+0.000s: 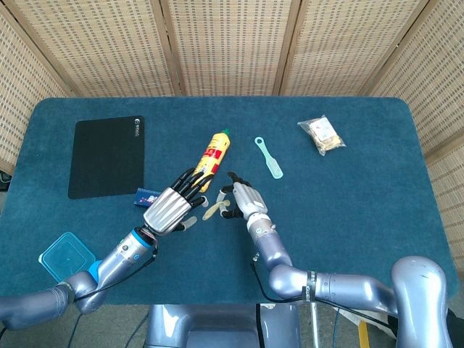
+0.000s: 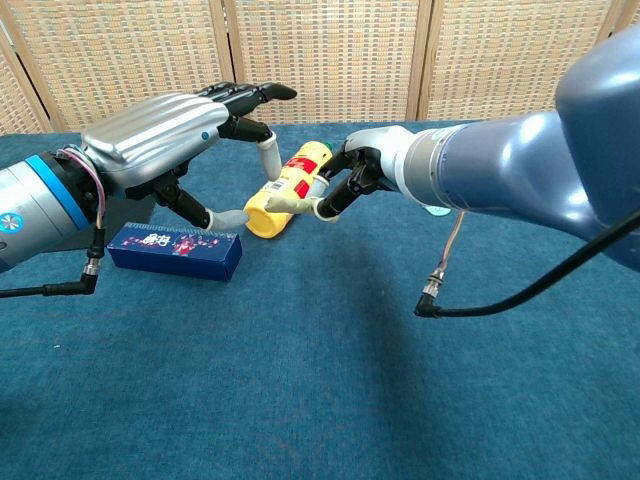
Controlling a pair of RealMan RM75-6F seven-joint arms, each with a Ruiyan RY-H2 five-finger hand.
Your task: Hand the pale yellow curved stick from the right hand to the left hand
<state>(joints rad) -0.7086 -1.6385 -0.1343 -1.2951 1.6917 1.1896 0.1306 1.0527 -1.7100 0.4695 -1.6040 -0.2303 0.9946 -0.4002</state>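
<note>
The pale yellow curved stick [image 1: 214, 212] hangs well above the blue table, pinched at its right end by my right hand [image 1: 243, 199]. In the chest view the stick [image 2: 284, 205] points left from the right hand [image 2: 362, 170] toward my left hand [image 2: 170, 140]. The left hand [image 1: 176, 204] is open with its fingers spread. Its thumb and a fingertip stand close on either side of the stick's free end, and I see no grip on it. The yellow bottle lies right behind the stick.
A yellow bottle [image 1: 215, 151] lies just beyond the hands. A dark blue box [image 2: 175, 250] sits under the left hand. A black mat [image 1: 107, 155] is at far left, a green brush [image 1: 269, 157] and a snack bag [image 1: 322, 135] to the right, a blue lid [image 1: 64, 254] near left.
</note>
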